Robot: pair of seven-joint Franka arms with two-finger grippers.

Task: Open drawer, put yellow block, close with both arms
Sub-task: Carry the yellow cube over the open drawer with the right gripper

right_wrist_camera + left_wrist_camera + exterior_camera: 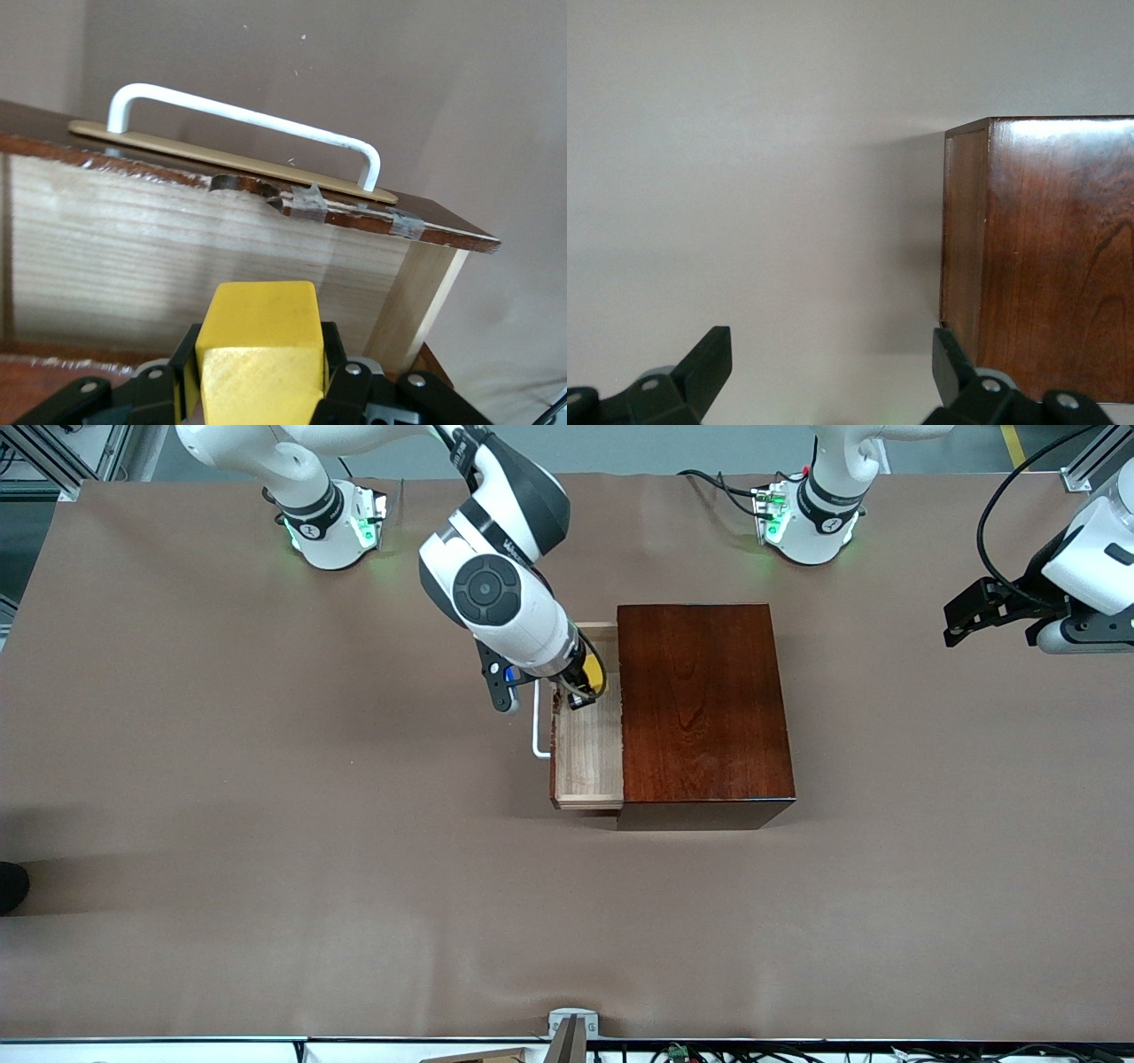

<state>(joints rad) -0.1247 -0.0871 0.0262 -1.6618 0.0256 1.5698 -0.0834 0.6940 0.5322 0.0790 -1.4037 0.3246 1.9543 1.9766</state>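
- Brown covering spread over the whole desk [266,824].
- Dark wooden box [700,700] sat mid-desk, its drawer [586,757] pulled out toward the right arm's end.
- Left tool [833,372] waited, fingers apart, off the box's other end.
- Right tool [257,390] hung over the open drawer, clamped on the yellow block [259,350].

Small bright yellow wooden block [259,354] is clamped between the black fingers [335,372] of the right gripper [257,390], held over the open pale-wood drawer [159,257]. White U-shaped bar handle [244,119] is seen on the drawer's dark reddish-brown front, edge chipped and taped. Brown table cover [399,80] is visible around.
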